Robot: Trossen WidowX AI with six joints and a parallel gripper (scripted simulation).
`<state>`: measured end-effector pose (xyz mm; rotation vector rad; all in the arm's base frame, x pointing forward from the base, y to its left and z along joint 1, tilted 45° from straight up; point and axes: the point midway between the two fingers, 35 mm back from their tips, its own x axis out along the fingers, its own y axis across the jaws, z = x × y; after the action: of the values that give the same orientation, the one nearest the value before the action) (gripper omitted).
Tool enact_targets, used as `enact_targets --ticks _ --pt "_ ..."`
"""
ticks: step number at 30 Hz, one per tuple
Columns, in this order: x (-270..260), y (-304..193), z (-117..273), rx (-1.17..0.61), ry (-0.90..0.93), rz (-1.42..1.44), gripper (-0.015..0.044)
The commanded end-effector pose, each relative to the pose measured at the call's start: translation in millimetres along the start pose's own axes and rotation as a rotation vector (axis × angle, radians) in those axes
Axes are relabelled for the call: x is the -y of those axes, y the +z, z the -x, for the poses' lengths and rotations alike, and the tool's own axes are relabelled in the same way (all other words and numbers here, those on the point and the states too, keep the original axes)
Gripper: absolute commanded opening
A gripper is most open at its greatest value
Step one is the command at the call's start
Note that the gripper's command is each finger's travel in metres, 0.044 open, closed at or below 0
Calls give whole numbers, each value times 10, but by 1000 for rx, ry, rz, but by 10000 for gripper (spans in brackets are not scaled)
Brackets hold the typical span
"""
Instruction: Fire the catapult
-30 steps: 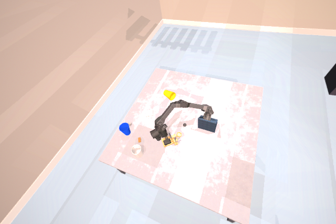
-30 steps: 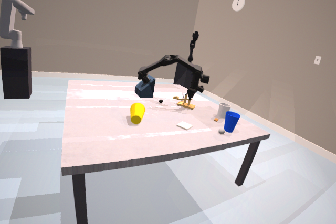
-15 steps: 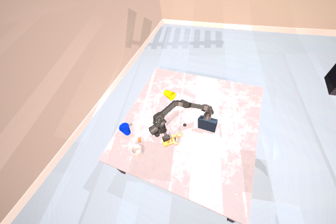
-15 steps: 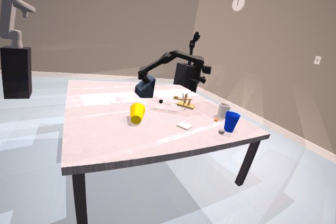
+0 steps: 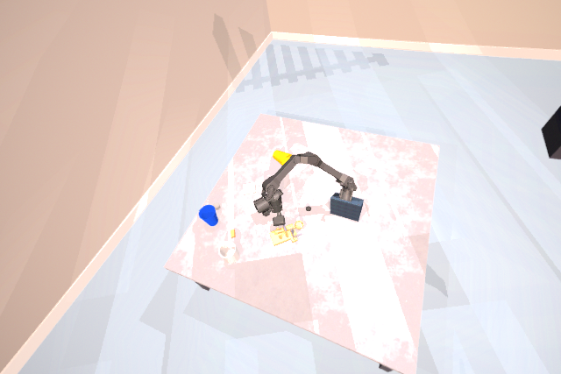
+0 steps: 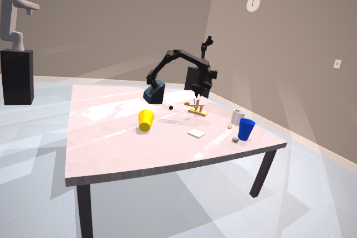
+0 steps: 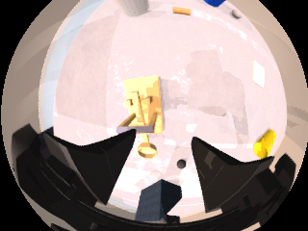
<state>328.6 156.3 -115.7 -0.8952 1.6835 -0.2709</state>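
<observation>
The yellow catapult (image 5: 277, 237) (image 6: 197, 111) (image 7: 153, 88) stands on the table, its spoon end towards the robot base. The spoon cup looks empty in the wrist view. My gripper (image 6: 197, 96) (image 7: 164, 135) is open and empty, just above the catapult. The white mug (image 5: 229, 254) (image 6: 237, 117) (image 7: 134, 7) stands beyond the catapult's far end, roughly in line with its long axis in the wrist view. A small black ball (image 5: 308, 208) (image 6: 170, 107) (image 7: 181, 164) lies between catapult and robot base. A grey ball (image 5: 217, 207) (image 6: 235, 139) (image 7: 236, 13) lies beside the blue cup.
The blue cup (image 5: 209, 215) (image 6: 245, 130) stands near the table edge. An orange block (image 5: 232, 233) (image 6: 230, 127) (image 7: 182, 11) lies near the mug. A yellow cup (image 5: 280, 156) (image 6: 146, 119) (image 7: 264, 145) lies on its side. A white tile (image 6: 196, 133) (image 7: 259, 73) lies flat.
</observation>
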Motion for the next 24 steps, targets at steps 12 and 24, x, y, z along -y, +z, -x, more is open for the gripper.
enact_targets --ticks 12,24 --pt "679 -1045 -514 -7 -13 -370 300" --pt "845 -1680 -752 -14 -22 -518 300"
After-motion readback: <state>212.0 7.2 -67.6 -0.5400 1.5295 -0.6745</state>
